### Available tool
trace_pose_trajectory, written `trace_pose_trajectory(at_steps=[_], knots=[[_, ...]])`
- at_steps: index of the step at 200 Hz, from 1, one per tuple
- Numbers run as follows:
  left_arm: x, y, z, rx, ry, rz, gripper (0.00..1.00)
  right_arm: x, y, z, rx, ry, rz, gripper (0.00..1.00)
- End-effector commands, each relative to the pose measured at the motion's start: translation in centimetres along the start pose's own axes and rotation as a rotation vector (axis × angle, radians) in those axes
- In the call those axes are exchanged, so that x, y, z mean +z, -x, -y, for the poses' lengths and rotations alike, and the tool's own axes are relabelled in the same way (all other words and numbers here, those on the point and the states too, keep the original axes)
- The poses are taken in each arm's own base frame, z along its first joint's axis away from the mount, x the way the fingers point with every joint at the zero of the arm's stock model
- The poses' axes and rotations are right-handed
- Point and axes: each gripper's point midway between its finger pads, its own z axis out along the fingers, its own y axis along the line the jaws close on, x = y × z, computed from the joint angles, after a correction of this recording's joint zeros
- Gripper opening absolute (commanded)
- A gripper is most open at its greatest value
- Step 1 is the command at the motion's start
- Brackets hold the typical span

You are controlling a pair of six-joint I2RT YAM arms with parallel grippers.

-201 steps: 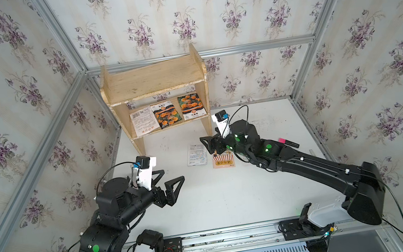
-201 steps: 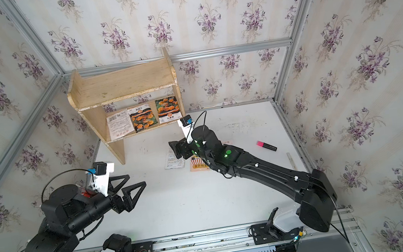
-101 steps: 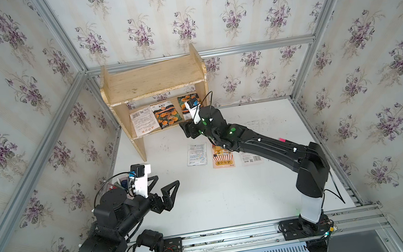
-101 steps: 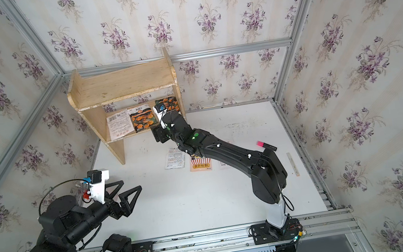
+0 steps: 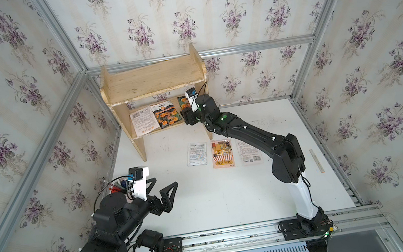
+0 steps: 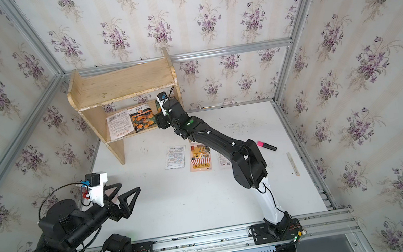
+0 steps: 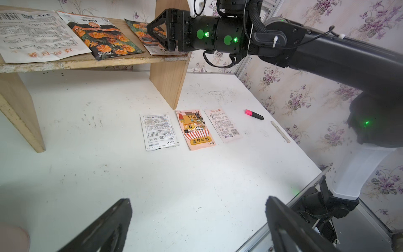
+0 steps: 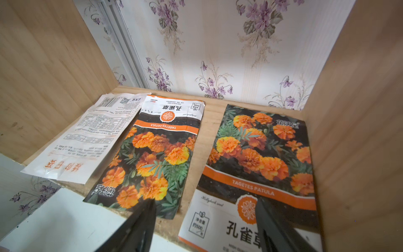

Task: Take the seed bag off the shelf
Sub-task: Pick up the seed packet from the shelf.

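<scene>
The shelf (image 5: 151, 81)'s lower board carries three packets (image 8: 152, 157) side by side. The rightmost, the seed bag (image 8: 261, 157), lies flat under the right tool (image 8: 205, 199), whose jaws stand parted over its near edge. The left tool (image 7: 197, 199) gapes wide above the surface (image 5: 231, 194).

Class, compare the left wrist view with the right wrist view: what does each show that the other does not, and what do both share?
Only the left wrist view shows three packets lying on the white table, a pink highlighter, the right arm and the open left tool. Only the right wrist view shows the inside of the shelf: both side panels' inner faces and the board's back edge. Both show the white packet and two marigold packets on the lower board, with the open right tool before them.
</scene>
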Motion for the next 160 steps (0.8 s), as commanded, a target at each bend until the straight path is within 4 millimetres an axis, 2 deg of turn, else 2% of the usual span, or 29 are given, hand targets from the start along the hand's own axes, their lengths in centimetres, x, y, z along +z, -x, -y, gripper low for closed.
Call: trace_pose_trajectory(at_steps=[1, 72, 113, 160], knots=[[0.0, -0.2, -0.2, -0.004, 0.010, -0.001, 1.00, 0.9, 0.4, 0.1, -0.009, 0.004, 0.003, 0.75], [-0.1, -0.6, -0.4, -0.010, 0.013, -0.003, 1.00, 4.3, 0.7, 2.8, 0.020, -0.090, 0.019, 0.75], [-0.4, -0.7, -0.4, -0.012, 0.017, -0.006, 1.00, 5.4, -1.2, 4.4, 0.027, -0.152, -0.021, 0.74], [0.0, -0.8, -0.4, -0.017, 0.015, -0.007, 1.00, 4.8, -3.9, 4.7, 0.030, -0.176, -0.119, 0.72]])
